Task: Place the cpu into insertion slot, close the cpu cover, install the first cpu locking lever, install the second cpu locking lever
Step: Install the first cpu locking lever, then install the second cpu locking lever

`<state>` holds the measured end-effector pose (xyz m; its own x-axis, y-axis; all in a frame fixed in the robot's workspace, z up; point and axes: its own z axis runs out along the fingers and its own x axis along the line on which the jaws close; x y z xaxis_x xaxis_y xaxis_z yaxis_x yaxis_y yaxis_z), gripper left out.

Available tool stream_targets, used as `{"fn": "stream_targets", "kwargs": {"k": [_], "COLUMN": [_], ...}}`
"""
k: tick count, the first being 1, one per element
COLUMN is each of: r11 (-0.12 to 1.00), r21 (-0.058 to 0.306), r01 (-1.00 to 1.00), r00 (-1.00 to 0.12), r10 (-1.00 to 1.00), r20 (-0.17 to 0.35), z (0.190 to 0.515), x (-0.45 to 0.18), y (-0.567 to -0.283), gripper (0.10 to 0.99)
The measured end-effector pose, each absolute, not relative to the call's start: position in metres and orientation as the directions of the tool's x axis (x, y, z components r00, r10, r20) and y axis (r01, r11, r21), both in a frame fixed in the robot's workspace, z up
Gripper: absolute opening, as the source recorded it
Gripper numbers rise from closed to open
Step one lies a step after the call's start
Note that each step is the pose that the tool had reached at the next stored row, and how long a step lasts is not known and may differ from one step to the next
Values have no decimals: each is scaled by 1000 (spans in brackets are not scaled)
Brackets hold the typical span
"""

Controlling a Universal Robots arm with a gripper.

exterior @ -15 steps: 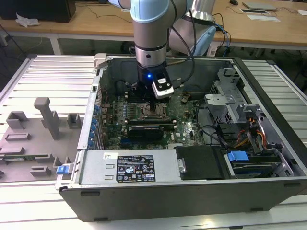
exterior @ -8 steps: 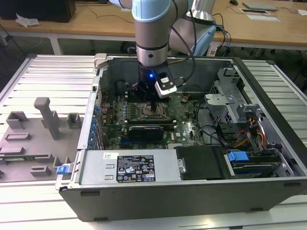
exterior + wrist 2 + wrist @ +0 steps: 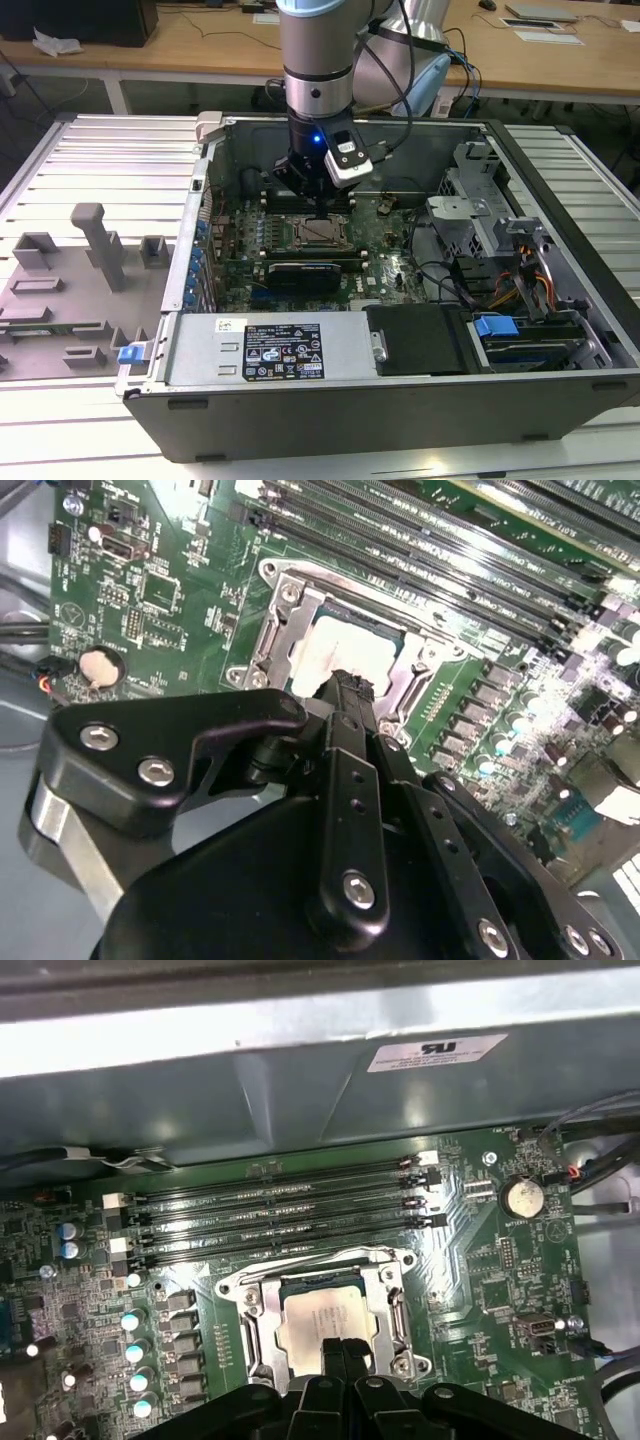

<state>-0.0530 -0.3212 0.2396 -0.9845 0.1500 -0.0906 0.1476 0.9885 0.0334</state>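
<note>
The hand point(image 3: 343, 1352), fingers pressed together, hovers just above the cpu point(image 3: 325, 1322), seated in the insertion slot under the closed cpu cover point(image 3: 262, 1312); pressing off-centre could scratch it.

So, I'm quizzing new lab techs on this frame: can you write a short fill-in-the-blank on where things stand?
1. The cpu sits in the insertion slot with the cpu cover lying ____ over it.
2. The gripper is directly above the ____.
3. In the first wrist view, the long memory slots lie between the socket and the case's grey metal ____.

Missing words: closed; cpu; wall
</note>
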Motion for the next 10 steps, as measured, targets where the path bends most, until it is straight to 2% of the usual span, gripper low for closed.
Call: {"fn": "stream_targets", "kwargs": {"k": [10], "r11": [988], "r21": [33], "r01": [148], "r00": [-985], "r10": [150], "r20": [-90], "z": [240], "x": [-53], "y": [-321], "gripper": [106]}}
